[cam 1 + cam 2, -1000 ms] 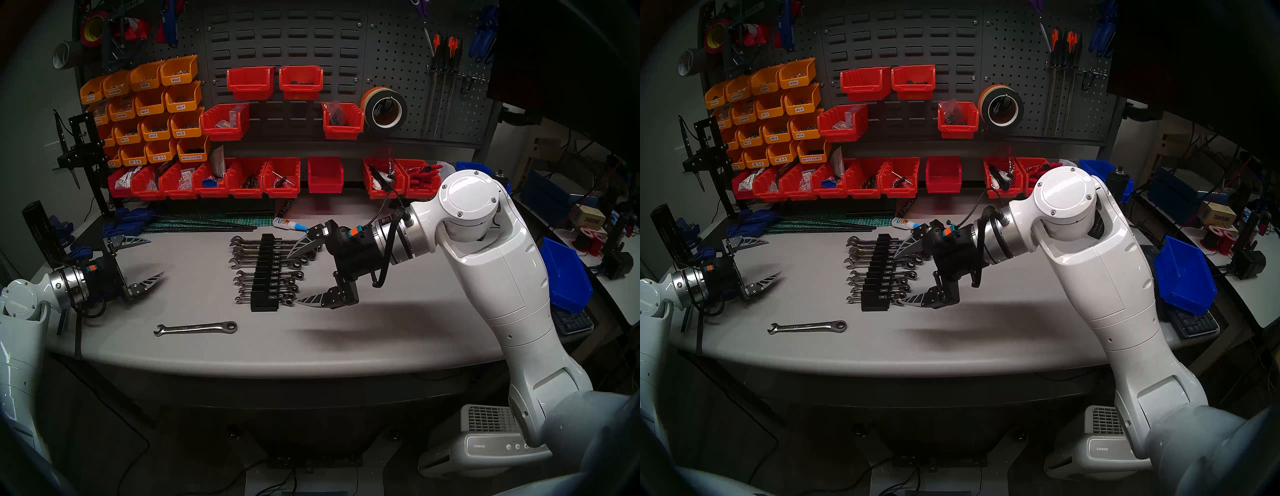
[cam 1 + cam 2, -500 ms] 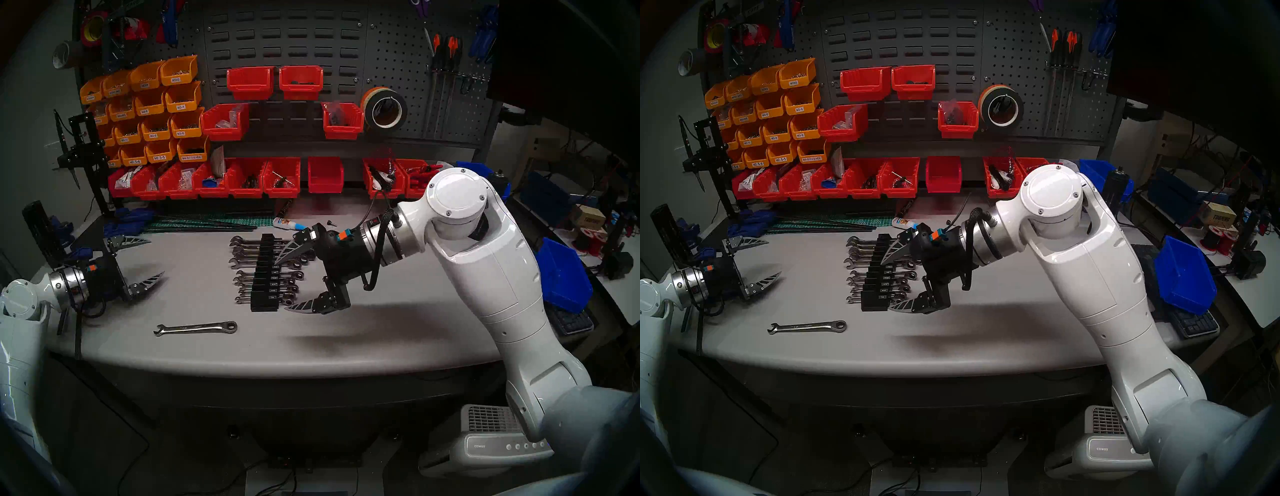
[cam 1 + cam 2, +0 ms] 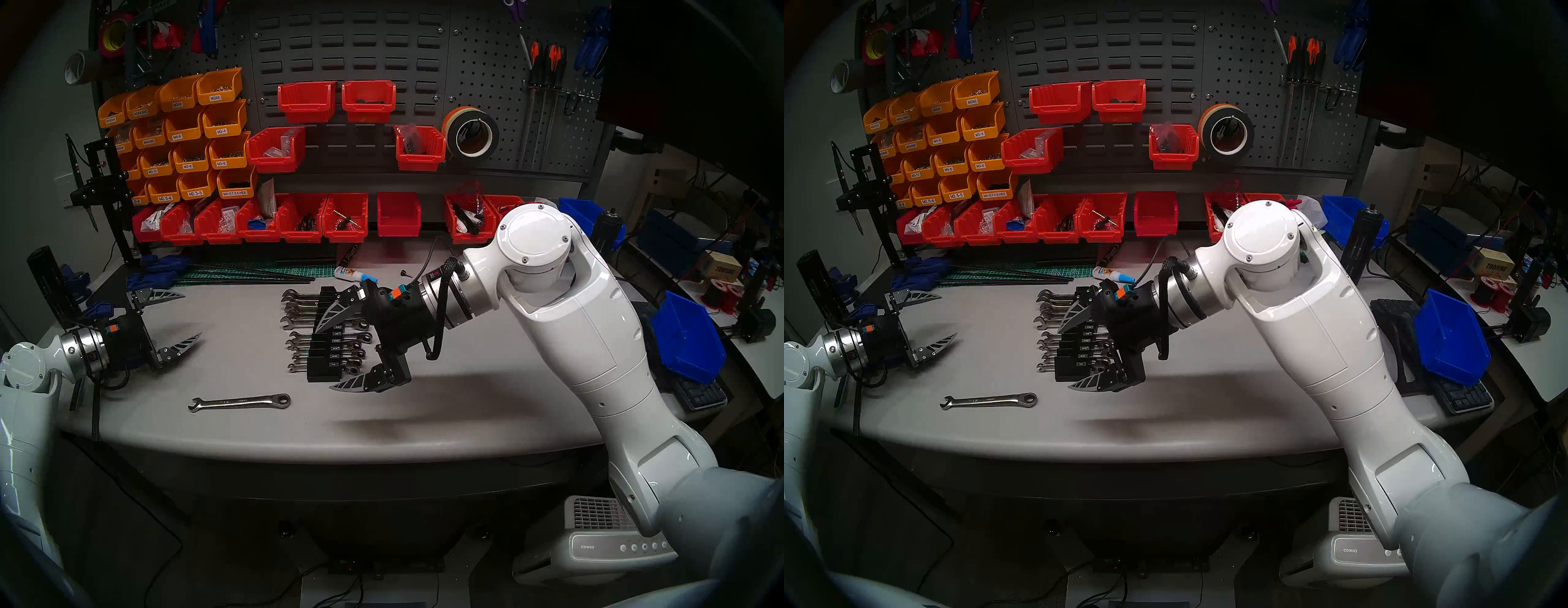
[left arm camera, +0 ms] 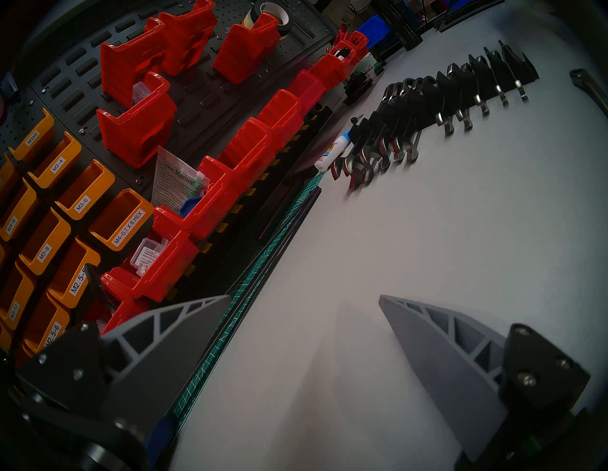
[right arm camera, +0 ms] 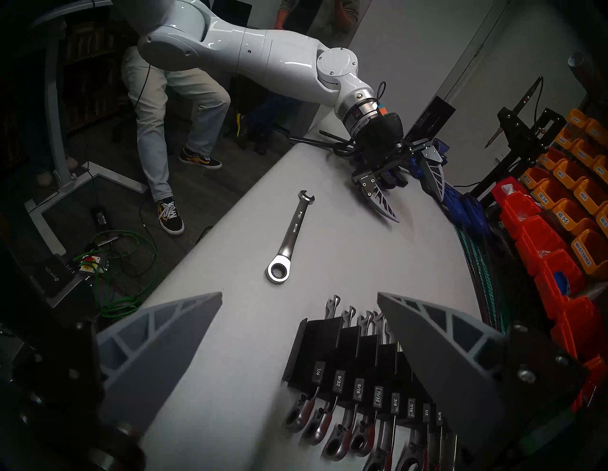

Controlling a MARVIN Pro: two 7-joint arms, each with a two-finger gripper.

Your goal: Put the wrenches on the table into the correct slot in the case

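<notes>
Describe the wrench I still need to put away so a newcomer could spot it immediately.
Start at the grey table and find the black rack of wrenches near its middle. Nearer the front edge, left of the rack's near end, one shiny wrench lies flat by itself. Unlike the others, it sits in no slot, and nothing touches it.

The right gripper (image 3: 324,358) w/ its arm has moved toward the robot's left, now over the wrench rack (image 3: 324,339), fingers spread wide.
</notes>
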